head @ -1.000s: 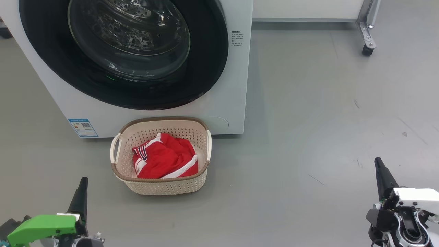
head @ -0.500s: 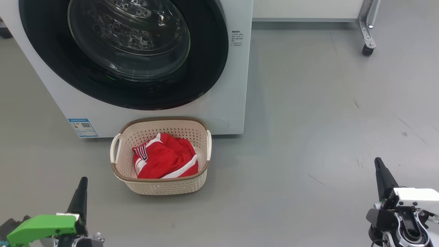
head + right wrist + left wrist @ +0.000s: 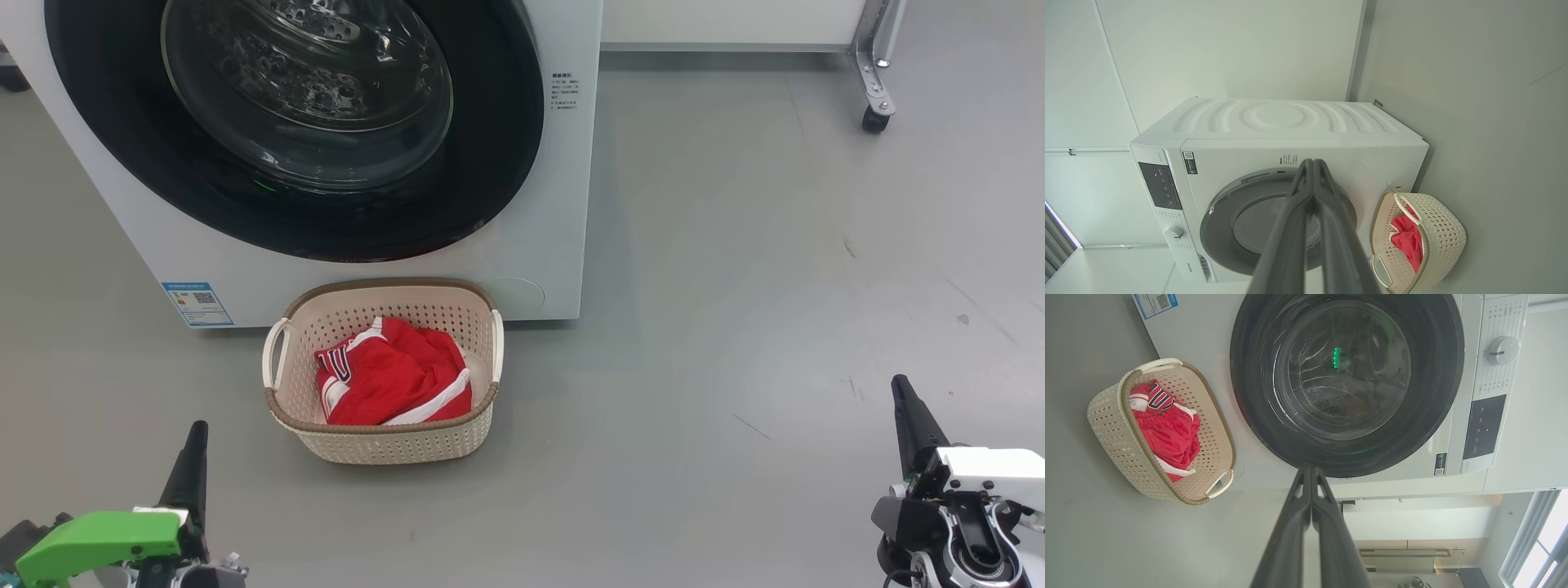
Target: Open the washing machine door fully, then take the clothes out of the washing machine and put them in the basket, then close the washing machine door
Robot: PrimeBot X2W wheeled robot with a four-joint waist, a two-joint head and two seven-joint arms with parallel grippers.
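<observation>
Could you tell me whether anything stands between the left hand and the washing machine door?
Nothing visible does: the left hand, shut, points at the closed washing machine door across open floor; the basket sits off to one side.

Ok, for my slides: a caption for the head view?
Red clothes in the basket, washing machine door shut, left claw and right claw shut and empty.

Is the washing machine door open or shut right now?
Shut. The washing machine door lies flush against the washing machine front, its black rim showing no gap in the head view or either wrist view.
</observation>
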